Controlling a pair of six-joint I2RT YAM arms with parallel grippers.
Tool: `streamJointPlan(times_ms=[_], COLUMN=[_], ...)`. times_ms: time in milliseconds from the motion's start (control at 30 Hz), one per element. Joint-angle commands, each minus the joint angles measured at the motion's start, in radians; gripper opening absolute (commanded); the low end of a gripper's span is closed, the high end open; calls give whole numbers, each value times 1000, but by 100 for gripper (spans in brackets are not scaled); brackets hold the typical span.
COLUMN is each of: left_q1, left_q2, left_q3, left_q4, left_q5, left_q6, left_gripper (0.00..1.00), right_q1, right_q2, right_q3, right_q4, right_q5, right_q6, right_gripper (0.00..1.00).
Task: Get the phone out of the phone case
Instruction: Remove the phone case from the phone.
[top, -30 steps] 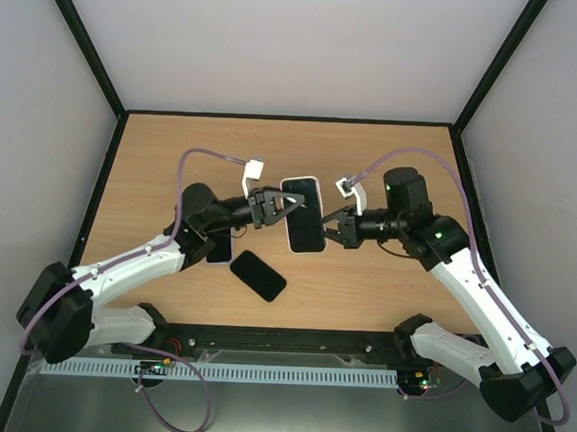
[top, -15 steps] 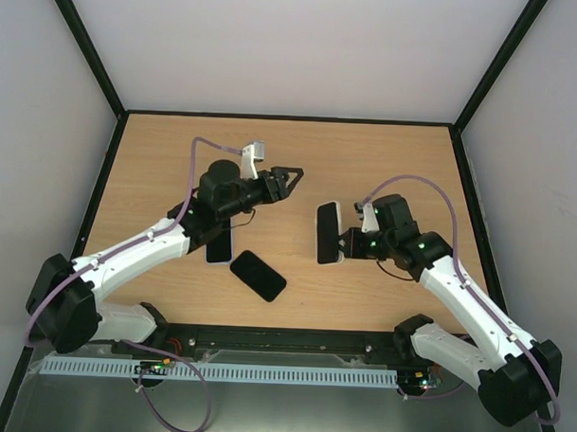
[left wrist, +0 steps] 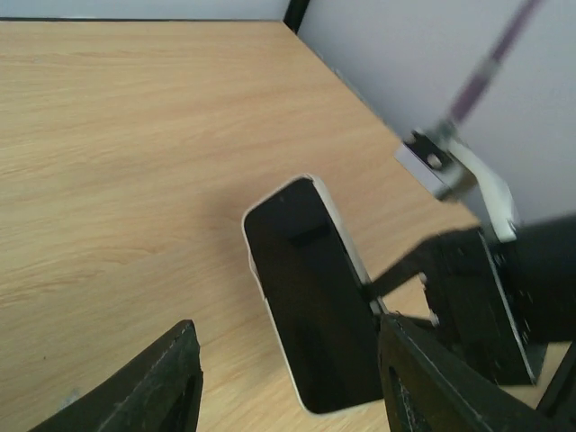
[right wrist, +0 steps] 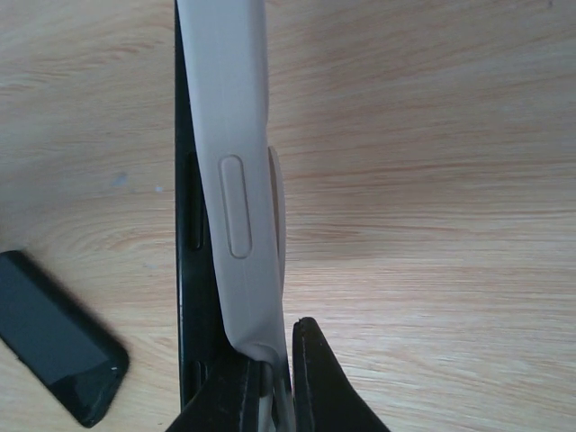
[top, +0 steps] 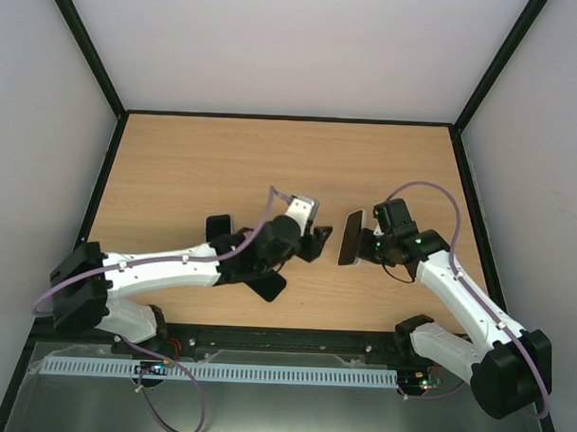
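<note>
My right gripper (top: 366, 245) is shut on the lower edge of the pale lavender phone case (top: 356, 239) and holds it on edge above the table. The black phone (top: 347, 237) sits in the case. In the right wrist view the case (right wrist: 236, 180) bulges away from the phone's black side (right wrist: 191, 225), and the jaws (right wrist: 274, 387) pinch the case. My left gripper (top: 316, 242) is open just left of the phone. In the left wrist view the phone's dark screen (left wrist: 310, 288) lies ahead between the spread fingers, and its far edge is held by the right gripper (left wrist: 468, 297).
A plain black phone (top: 270, 286) lies under the left arm, also in the right wrist view (right wrist: 54, 346). Another dark phone (top: 218, 227) shows behind the left forearm. Black frame rails edge the wooden table (top: 195, 165).
My left arm has swung down from the back left and now reaches in beside the phone. My right gripper has carried the cased phone slightly right and turned it more on edge.
</note>
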Motion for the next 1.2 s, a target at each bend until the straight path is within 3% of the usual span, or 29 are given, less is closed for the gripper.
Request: streamJointPlan(times_ms=[0,367,667,1167], left_q1=[-94,-219,-241,-261], left_q2=[47,194,309,457], left_q3=[2,34,53,124], left_q4=[7,-25,19,60], left_q5=[-165,-315,-378,-408], left_q6=[151,238,350,430], left_gripper=[53,55,54,54], right_q1=[-8,-11,-11,-11], right_q2=[7,180,307,299], right_q3=[-59,-61,-39,-37], right_q4=[94,185,208,223], right_q5=[46,1,-14,-49], right_q6=[16,-19,-60,-50], right_gripper=[2,2,2,2])
